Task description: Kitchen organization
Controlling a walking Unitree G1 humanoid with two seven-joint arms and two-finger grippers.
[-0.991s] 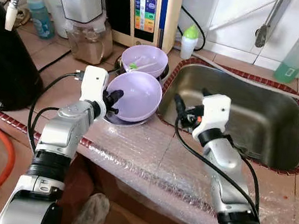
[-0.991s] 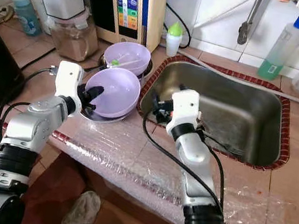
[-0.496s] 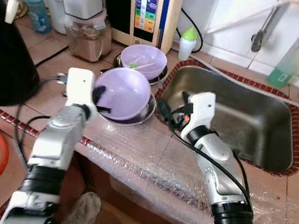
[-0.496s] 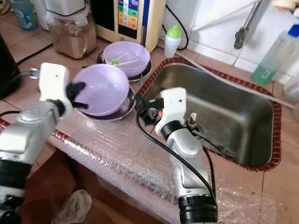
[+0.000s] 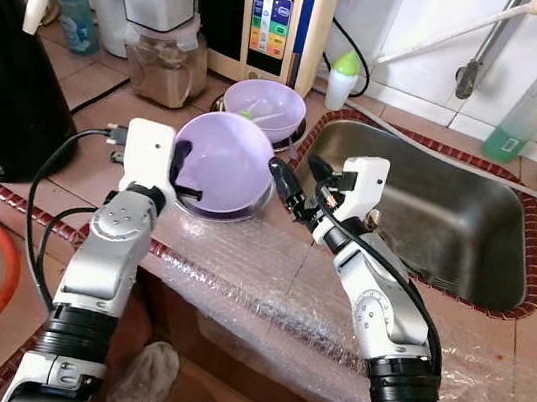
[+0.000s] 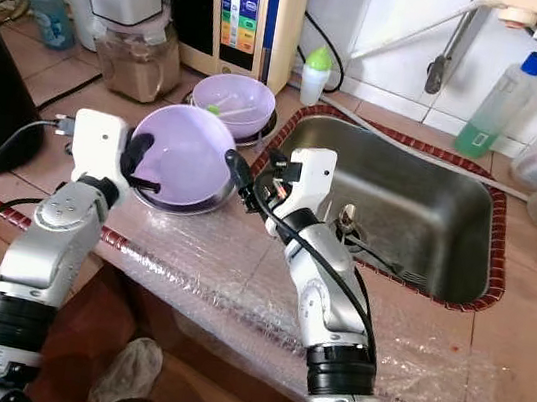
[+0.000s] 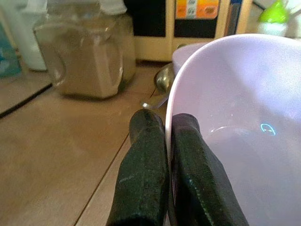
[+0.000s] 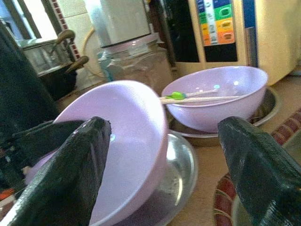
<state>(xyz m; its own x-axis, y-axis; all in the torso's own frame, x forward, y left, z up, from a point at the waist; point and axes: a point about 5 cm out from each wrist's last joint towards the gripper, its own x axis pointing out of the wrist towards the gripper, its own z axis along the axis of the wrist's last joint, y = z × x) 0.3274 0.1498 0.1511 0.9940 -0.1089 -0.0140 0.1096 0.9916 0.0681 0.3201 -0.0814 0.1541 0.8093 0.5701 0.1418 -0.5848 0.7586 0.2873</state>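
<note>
Head left view: my left hand [image 7: 167,155] pinches the tilted bowl's [image 5: 221,164] rim at nine o'clock; my right hand [image 5: 298,187], fingers spread, waits at three o'clock to steady it.

near bowl [image 5: 224,159] left of sink [image 5: 448,218] | far bowl [image 5: 265,108] behind

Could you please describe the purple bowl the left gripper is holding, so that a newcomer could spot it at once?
Start at the steel sink; on the counter to its left stand two purple bowls. The held bowl is the nearer one, tipped up over a metal plate, its rim pinched by the left gripper. The farther bowl sits level with a utensil inside.
</note>
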